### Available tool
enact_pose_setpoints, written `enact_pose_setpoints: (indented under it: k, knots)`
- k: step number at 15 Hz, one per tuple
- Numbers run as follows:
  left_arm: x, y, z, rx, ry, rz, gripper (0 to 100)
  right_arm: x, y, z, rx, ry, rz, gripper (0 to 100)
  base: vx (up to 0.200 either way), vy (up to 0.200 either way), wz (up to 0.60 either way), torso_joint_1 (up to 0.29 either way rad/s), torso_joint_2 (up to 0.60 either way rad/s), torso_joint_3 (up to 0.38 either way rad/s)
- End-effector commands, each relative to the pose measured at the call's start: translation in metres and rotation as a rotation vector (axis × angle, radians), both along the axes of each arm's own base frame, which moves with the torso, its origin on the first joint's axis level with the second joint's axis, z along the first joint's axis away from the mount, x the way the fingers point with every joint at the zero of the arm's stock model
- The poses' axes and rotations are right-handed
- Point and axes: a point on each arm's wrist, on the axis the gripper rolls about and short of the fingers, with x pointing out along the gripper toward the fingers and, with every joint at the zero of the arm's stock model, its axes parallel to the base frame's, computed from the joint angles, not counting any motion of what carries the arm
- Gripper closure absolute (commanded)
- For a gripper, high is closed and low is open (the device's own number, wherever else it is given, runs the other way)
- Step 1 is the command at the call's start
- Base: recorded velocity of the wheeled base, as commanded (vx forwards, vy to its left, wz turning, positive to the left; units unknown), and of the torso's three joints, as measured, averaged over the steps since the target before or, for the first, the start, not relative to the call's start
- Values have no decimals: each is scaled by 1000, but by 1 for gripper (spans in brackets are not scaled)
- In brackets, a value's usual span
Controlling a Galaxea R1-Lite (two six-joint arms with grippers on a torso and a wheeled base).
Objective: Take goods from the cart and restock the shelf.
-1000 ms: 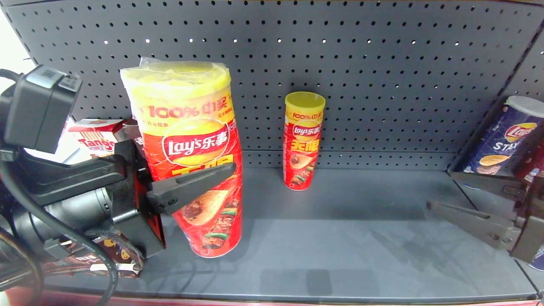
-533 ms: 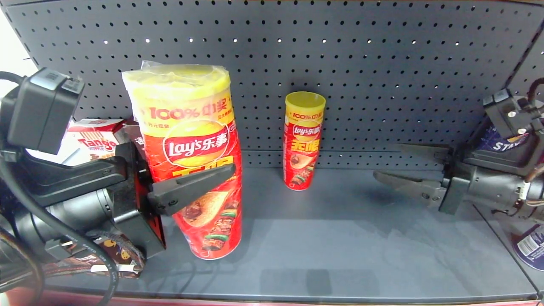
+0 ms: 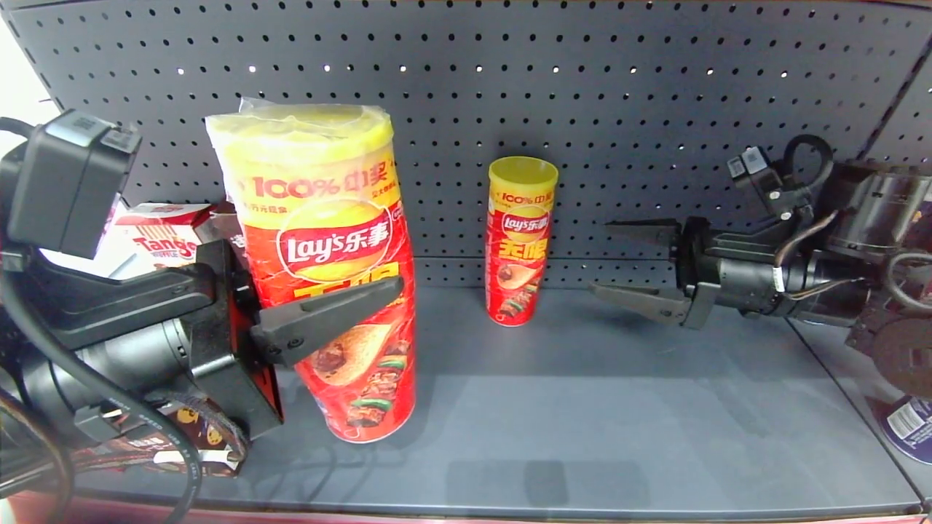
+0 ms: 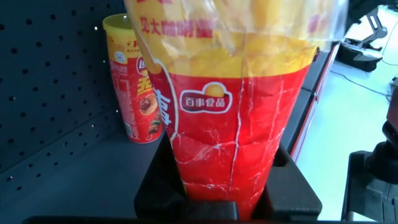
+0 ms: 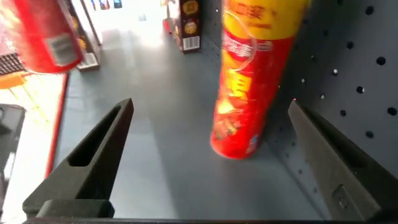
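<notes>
A large plastic-wrapped pack of red and yellow chips cans (image 3: pixel 328 255) is at the left of the grey shelf (image 3: pixel 582 437), leaning slightly, its base at or just above the board. My left gripper (image 3: pixel 328 291) is shut on its middle; one finger crosses the front, the other is hidden behind. In the left wrist view the pack (image 4: pixel 239 124) rises out of the gripper (image 4: pixel 227 186). A single chips can (image 3: pixel 520 240) stands upright at the back wall. My right gripper (image 3: pixel 626 266) hangs open to its right, pointing at it. From the right wrist, the can (image 5: pixel 249 87) stands ahead of the open gripper (image 5: pixel 210 107).
A wafer box (image 3: pixel 164 236) sits behind my left arm, and dark snack packets (image 3: pixel 182 429) lie under it. A blue can (image 3: pixel 910 429) lies at the far right. The pegboard (image 3: pixel 655 109) closes the back. The shelf's middle and front are bare.
My right arm has swung left along the back of the shelf, bringing its open gripper close to the single can. The left arm and pack have hardly moved.
</notes>
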Motion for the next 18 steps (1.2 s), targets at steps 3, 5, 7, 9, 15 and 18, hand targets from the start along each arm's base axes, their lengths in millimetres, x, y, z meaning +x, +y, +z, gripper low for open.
enact_pose_setpoints:
  k: [3,5,7,9,15,18]
  knots:
    - [1,0,-1,2,5,-2,100,32,8,-13,-7,13,6,0,0,0,0,0,0,0]
    - [3,-2,0,2,2,-4,100,44,15,-16,-6,13,14,0,0,0,0,0,0,0]
    - [4,-3,0,1,4,-4,100,53,20,-17,-4,8,17,0,0,0,0,0,0,0]
    - [5,-3,-1,3,8,-4,100,64,25,-21,-3,7,20,0,0,0,0,0,0,0]
    - [9,-5,1,3,6,-2,100,83,37,-31,-4,11,32,0,0,0,0,0,0,0]
    - [10,-6,3,0,1,-4,100,90,49,-35,-2,8,55,0,0,0,0,0,0,0]
